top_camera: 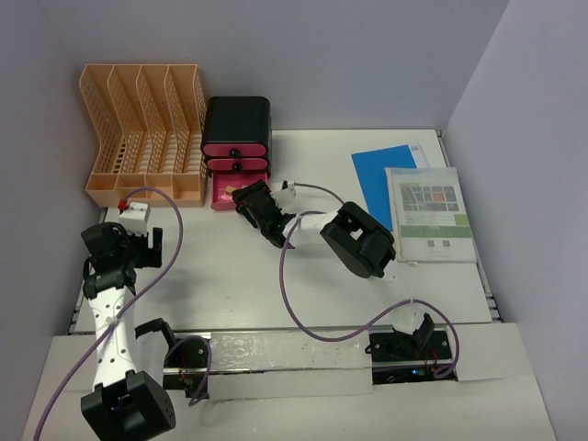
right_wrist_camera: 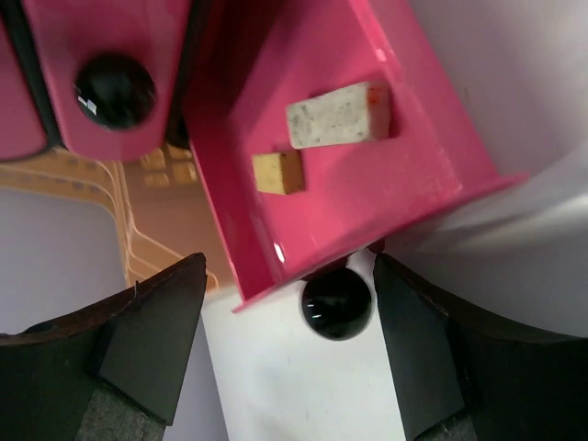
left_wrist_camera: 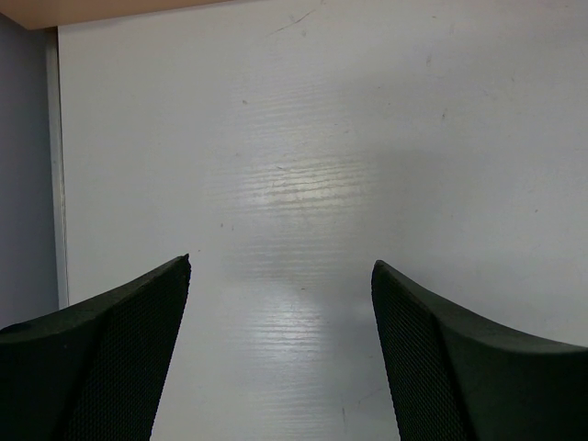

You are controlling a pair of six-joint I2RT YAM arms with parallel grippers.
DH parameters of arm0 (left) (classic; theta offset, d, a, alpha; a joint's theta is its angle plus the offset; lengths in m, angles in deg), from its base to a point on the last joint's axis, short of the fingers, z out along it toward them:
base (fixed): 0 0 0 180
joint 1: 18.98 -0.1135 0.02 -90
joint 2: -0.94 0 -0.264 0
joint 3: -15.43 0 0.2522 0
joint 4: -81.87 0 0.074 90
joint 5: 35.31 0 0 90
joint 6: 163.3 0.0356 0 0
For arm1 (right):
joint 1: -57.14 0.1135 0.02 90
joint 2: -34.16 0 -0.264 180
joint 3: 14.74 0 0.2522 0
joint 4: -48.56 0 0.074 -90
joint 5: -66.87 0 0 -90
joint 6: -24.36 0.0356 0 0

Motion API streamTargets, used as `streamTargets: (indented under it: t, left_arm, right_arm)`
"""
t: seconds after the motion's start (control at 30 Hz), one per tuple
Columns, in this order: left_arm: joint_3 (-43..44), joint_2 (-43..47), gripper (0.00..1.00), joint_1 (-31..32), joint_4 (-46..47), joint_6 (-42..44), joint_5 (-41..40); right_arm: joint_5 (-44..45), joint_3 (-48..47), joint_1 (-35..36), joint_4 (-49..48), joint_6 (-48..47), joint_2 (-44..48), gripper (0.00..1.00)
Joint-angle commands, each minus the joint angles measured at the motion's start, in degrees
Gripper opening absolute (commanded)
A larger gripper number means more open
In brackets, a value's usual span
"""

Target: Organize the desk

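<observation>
A: Far left, a peach file rack [top_camera: 147, 129] stands at the back corner of the desk [top_camera: 230, 285], whose white top runs across the whole middle of the view.

B: Just in front of that rack, the left gripper [left_wrist_camera: 280, 268] hangs over bare desk, jaws wide apart with nothing between them.

A: Moving along, the black box [top_camera: 237, 124] with pink drawers sits just beside the rack, and its bottom drawer [right_wrist_camera: 349, 193] is pulled out.

B: Inside it are a pale grey block [right_wrist_camera: 338, 115] and a tan block [right_wrist_camera: 278, 172].

A: The right gripper [right_wrist_camera: 289, 265] is at the drawer's front. Its jaws are spread wide either side of the black knob [right_wrist_camera: 336, 303], clear of it and gripping nothing.

B: Further right, a blue sheet [top_camera: 381, 175] lies flat. A printed booklet [top_camera: 427, 213] overlaps its edge near the desk's right rim.
</observation>
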State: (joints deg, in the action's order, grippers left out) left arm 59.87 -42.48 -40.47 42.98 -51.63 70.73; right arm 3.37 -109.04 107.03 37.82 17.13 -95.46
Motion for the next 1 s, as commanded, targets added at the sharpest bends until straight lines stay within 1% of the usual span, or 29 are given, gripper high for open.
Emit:
streamTargets:
  t: [0.0,0.1,0.27,0.37,0.5,0.53,0.57,0.6,0.63,0.7,0.8,0.87,0.93,0.97]
  left_arm:
    - [1.6,-0.9,0.86,-0.4,0.2,0.7,2.2]
    - [1.7,-1.2,0.85,-0.4,0.2,0.7,2.2]
    - [1.7,-1.6,0.85,-0.4,0.0,0.8,2.6]
    - [1.7,-1.8,0.85,-0.4,-0.1,0.9,2.8]
    - [1.7,-1.6,0.84,-0.4,-0.4,1.1,3.0]
    - [1.7,-1.6,0.84,-0.4,-0.6,1.2,3.1]
    - [1.7,-1.6,0.84,-0.4,-0.7,1.4,3.2]
    - [1.6,-1.7,0.84,-0.4,-0.7,1.3,3.3]
    - [1.6,-1.7,0.84,-0.4,-0.7,1.4,3.4]
    - [1.7,-1.6,0.84,-0.5,-0.7,1.4,3.6]
    - [1.7,-1.3,0.84,-0.4,-0.8,1.4,3.7]
    - [1.6,-1.1,0.84,-0.4,-1.0,1.5,3.9]
    - [1.5,-1.1,0.84,-0.5,-1.2,1.6,4.0]
    - [1.5,-1.0,0.84,-0.5,-1.2,1.6,4.1]
  right_arm:
    - [6.1,-3.5,-0.2,-7.2,-8.0,0.9,0.8]
    - [7.9,-4.5,-0.3,-9.8,-9.6,0.0,0.8]
    - [8.8,-7.0,-0.4,-11.0,-12.6,-1.8,0.79]
    - [8.7,-10.0,-0.5,-14.2,-12.6,-4.8,0.79]
    - [8.6,-13.8,-1.1,-12.0,-11.9,-7.5,0.78]
    - [8.7,-13.6,-1.1,-13.4,-12.5,-7.1,0.78]
    - [8.8,-13.1,-1.1,-15.4,-14.2,-6.5,0.78]
    - [9.2,-11.2,-0.9,-17.8,-18.9,-5.9,0.77]
    - [9.8,-10.3,-0.7,-19.5,-19.0,-5.2,0.77]
    - [11.2,-7.9,-0.1,-22.8,-26.5,-2.3,0.77]
    - [8.2,-4.0,-0.1,-25.8,-36.4,1.6,0.76]
    - [5.7,-1.6,0.3,-24.8,-46.1,4.1,0.75]
    - [2.6,-0.5,0.4,-21.5,-52.1,7.0,0.73]
    - [1.2,-1.1,0.5,-15.9,-55.7,9.4,0.72]
